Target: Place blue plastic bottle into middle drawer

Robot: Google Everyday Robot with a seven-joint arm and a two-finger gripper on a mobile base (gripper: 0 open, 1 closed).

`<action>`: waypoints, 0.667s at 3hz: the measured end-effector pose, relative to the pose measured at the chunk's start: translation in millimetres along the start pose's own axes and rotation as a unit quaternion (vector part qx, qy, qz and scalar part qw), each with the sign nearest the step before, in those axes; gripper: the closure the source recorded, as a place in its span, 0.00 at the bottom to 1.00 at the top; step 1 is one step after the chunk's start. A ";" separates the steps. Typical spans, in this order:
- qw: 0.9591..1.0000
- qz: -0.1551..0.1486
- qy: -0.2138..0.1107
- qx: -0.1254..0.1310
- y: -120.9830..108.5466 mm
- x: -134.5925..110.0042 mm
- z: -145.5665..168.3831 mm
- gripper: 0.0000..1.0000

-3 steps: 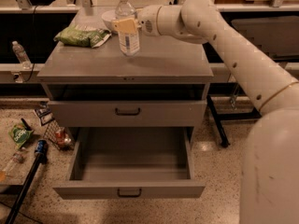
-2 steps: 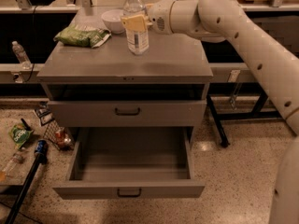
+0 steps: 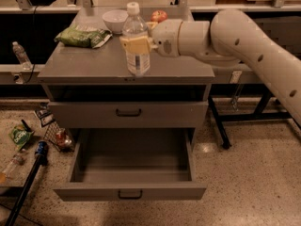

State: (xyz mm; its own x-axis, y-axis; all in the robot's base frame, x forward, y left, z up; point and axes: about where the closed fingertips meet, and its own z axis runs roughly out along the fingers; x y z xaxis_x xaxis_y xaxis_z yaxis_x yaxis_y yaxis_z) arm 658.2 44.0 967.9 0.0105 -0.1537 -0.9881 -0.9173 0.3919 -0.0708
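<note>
The blue plastic bottle (image 3: 136, 41), tall and clear with a white cap and pale label, is held upright over the front part of the grey cabinet top (image 3: 84, 65). My gripper (image 3: 136, 44) comes in from the right and is shut on the bottle's middle with its yellowish fingers (image 3: 133, 44). The middle drawer (image 3: 131, 192), the lowest one with a small dark handle, is pulled out wide below, and its inside looks bare. The drawer front above it (image 3: 128, 113) is closed.
On the cabinet top stand a green snack bag (image 3: 81, 36), a white bowl (image 3: 114, 20) and an apple (image 3: 159, 16). A small clear bottle (image 3: 19, 54) stands at the left. Litter and a blue-handled pole (image 3: 28, 173) lie on the floor at the left.
My gripper has carried the bottle forward and to the right, toward the cabinet top's front edge. The drawer stays open.
</note>
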 end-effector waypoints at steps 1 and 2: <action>0.999 0.007 -0.023 -0.032 28.7 13.3 -5.0 1.00; 0.998 0.042 -0.029 -0.030 47.7 46.9 -10.5 1.00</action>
State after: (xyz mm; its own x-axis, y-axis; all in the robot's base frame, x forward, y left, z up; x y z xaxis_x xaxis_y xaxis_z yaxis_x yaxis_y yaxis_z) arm 610.7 45.9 919.6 -0.0457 -0.0696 -0.9965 -0.9381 0.3458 0.0189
